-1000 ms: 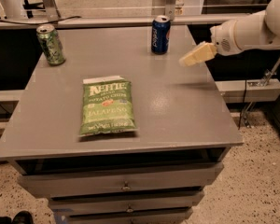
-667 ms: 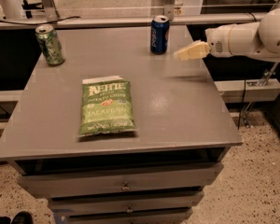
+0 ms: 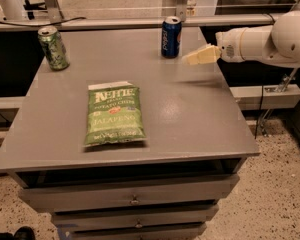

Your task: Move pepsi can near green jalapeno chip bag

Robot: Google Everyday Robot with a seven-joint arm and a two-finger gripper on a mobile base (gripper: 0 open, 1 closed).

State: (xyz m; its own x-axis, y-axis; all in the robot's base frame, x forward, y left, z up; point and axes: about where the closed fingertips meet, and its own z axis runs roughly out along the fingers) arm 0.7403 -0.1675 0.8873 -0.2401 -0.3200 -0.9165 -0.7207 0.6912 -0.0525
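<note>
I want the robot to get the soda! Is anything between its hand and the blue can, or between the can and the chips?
Nothing visible. The gripper hovers beside the pepsi can, only bare table between them. The table is bare from the can to the green jalapeno chip bag too. The green can stands aside.

A single view is given, taken from above and in front of the table (image 3: 200, 124) and angled downward at middling range; the whole top is framed, with the claw (image 3: 187, 59) seen at upper right.
</note>
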